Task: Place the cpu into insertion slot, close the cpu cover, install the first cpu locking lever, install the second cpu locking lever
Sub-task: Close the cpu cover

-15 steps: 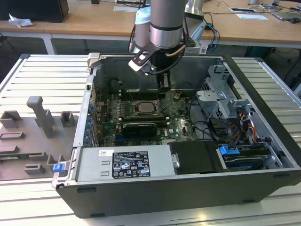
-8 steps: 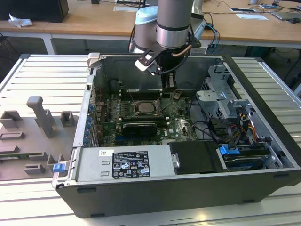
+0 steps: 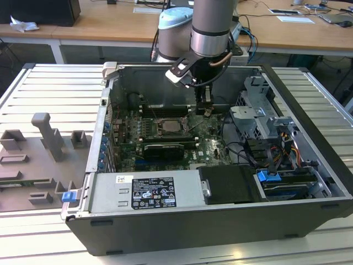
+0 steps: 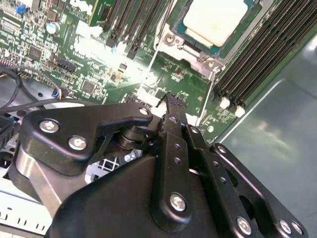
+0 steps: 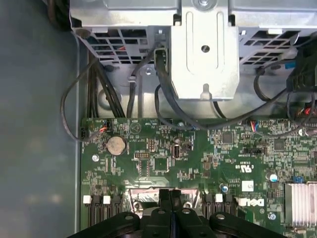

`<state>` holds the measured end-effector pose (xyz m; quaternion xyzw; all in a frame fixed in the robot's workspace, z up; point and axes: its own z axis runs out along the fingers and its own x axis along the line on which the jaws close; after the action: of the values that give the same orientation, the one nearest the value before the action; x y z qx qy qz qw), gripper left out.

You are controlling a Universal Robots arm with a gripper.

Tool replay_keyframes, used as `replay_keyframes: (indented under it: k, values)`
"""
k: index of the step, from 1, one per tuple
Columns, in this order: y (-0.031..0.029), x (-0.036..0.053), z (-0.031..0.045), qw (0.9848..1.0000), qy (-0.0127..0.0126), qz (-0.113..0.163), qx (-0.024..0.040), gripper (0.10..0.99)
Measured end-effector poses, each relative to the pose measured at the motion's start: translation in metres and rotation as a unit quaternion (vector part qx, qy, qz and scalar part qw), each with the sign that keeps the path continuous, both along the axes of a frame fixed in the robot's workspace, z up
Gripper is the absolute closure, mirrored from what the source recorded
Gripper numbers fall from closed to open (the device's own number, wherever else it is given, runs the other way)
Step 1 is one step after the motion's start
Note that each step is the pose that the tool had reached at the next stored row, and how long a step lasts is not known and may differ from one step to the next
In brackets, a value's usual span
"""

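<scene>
Starting at the exterior view's left, grey moulded fixtures (image 3: 49,138) stand on the slatted metal table (image 3: 49,83) beside the open computer case (image 3: 182,232), whose labelled power supply (image 3: 146,190) runs along its near wall. Further right on the motherboard (image 3: 212,146) sits the insertion slot (image 3: 168,126), with the long black graphics card (image 3: 164,149) just in front of it. The gripper (image 3: 207,110) hangs over the board near the slot, on the exterior view's right of it, and the silver drive cage (image 3: 259,118) and a blue clip (image 3: 269,176) lie further right again. The second wrist view adds what the exterior view leaves dark: the cpu (image 4: 215,20) lies in the slot (image 4: 195,52), pale top up, between banks of memory slots (image 4: 257,54), apart from the gripper (image 4: 172,99). The first wrist view looks the other way, past the gripper (image 5: 171,194), whose black fingers (image 5: 163,198) are pressed together with nothing between them, to a coin cell (image 5: 116,145), looping black cables (image 5: 163,99) and a finned heatsink (image 5: 299,203). Behind the table, wooden desks (image 3: 110,25) carry papers and cables.
</scene>
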<state>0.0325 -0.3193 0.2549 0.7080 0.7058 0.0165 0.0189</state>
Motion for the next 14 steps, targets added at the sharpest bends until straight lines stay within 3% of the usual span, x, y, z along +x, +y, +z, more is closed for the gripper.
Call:
replay_keyframes:
  k: [6,14]
  values:
    - [0.0001,0.0051,0.0048,1.0000,0.0003,0.000,0.0001,0.980]
    - [0.0001,0.0263,0.0048,1.0000,0.0086,0.000,-0.0001,0.980]
